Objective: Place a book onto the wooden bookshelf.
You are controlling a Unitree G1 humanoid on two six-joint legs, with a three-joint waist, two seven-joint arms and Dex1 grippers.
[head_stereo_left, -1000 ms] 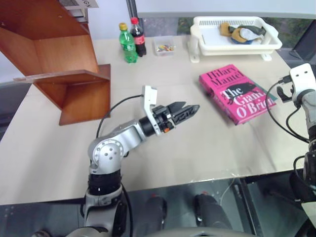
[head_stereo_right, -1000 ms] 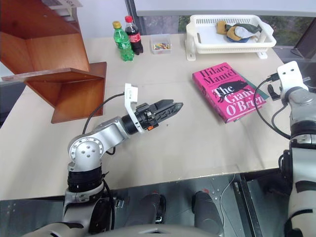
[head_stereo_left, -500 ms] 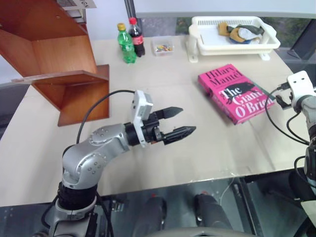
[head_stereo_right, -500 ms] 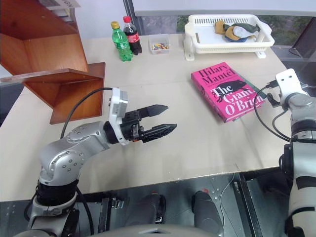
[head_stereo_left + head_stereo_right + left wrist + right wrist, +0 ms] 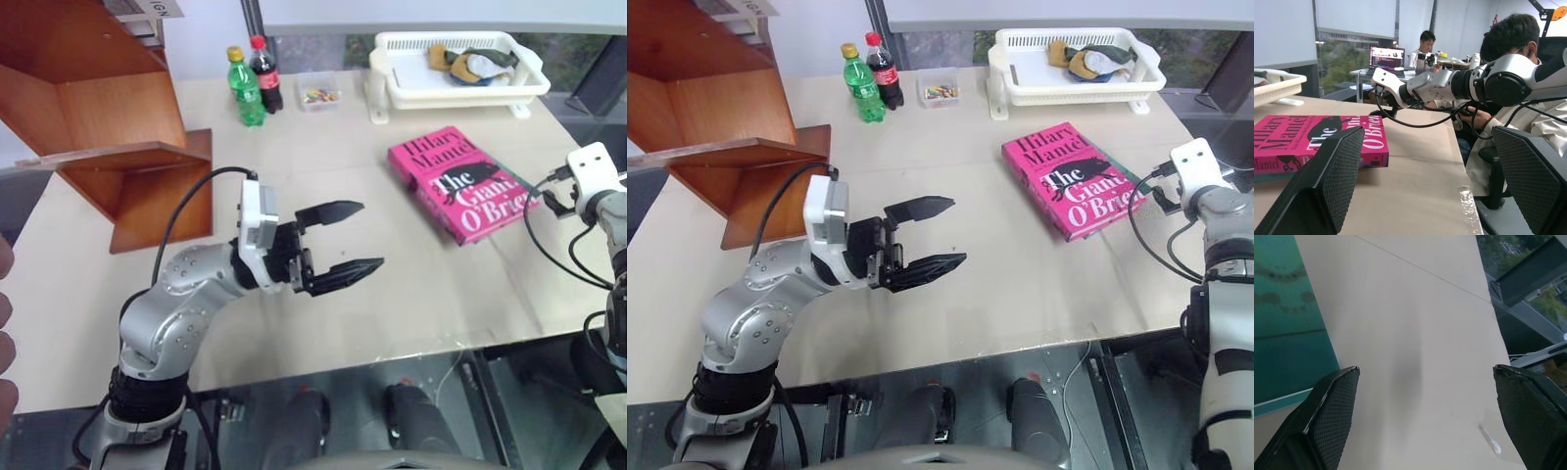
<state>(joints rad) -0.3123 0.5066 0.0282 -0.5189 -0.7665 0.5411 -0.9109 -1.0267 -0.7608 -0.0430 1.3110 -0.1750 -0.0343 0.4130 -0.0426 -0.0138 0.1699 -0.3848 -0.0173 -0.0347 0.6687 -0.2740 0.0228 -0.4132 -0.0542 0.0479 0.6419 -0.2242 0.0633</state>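
The pink book (image 5: pixel 458 182) lies flat on the table at the right, resting on a teal book (image 5: pixel 1283 323) whose edge sticks out beneath it. My left gripper (image 5: pixel 370 235) hovers open and empty above the middle of the table, pointing towards the book and well short of it. The book's spine faces that gripper's fingers (image 5: pixel 1337 171). My right gripper (image 5: pixel 1425 368) is open and empty over bare table, just right of the books, with the teal cover beside one finger. The wooden bookshelf (image 5: pixel 108 127) stands at the far left of the table.
A white basket (image 5: pixel 456 86) holding cloths sits at the back right. Two bottles (image 5: pixel 240 88) and a small clear box (image 5: pixel 315 96) stand at the back centre. The table's front edge (image 5: pixel 392 348) runs nearer my body than my left gripper. People (image 5: pixel 1425 44) sit beyond the table's right side.
My left gripper has drawn back towards my body and rolled, so its open fingers now stand side by side. The right gripper has barely moved. The book has stayed in place.
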